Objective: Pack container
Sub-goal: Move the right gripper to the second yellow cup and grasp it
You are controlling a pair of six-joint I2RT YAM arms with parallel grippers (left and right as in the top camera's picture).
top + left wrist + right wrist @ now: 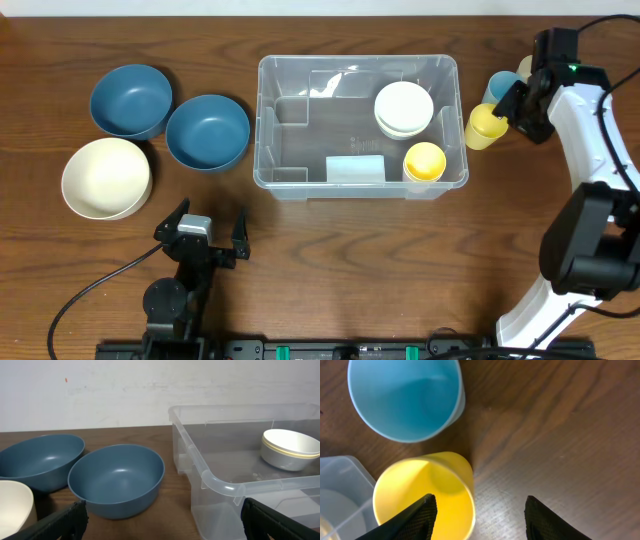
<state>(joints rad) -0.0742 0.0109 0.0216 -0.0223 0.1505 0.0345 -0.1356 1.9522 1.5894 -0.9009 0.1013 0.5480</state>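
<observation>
The right hand [480, 501] stands spread, one finger over the mouth of a yellow cup [405, 487], the other outside it; a light blue cup [402, 395] sits just beyond; the container [360, 62] rests on the table [400, 260] just beside them; the left hand [209, 222] is spread wide.

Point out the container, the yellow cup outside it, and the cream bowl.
container [261, 110], overhead view, left rim.
yellow cup [482, 130] outside it, overhead view, its side.
cream bowl [105, 178], overhead view, inside bottom.
</observation>
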